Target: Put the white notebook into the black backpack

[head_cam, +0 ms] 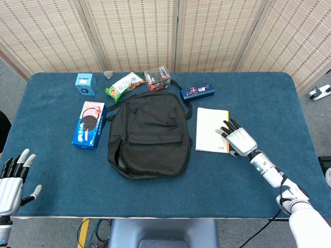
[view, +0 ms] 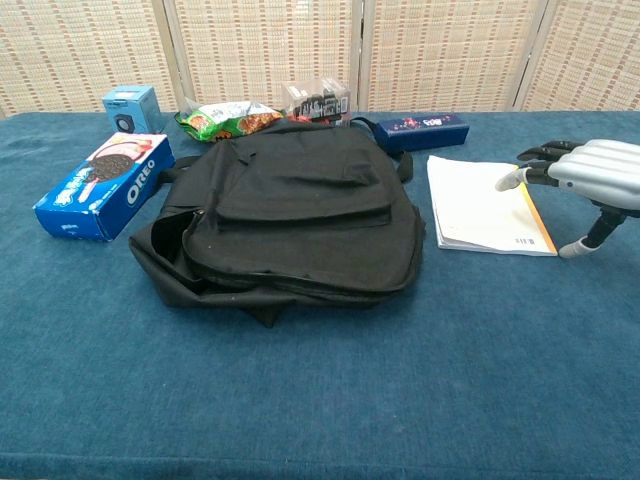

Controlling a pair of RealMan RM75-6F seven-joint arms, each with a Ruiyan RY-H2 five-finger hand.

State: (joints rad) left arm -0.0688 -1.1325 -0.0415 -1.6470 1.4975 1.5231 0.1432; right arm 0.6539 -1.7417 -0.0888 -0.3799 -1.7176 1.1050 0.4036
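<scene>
Right hand, fingers spread and empty over the notebook edge farthest from the backpack, should slide fingertips under that edge before lifting.

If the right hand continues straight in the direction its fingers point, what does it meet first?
Probably the white notebook: the right hand points its fingers over the notebook's right edge. Contact cannot be judged.

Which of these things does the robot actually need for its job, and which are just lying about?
Needed: white notebook, black backpack, right hand hovering at the notebook's edge.

Lying about: Oreo box, small blue box, green snack bag, clear plastic box, dark blue box.
</scene>
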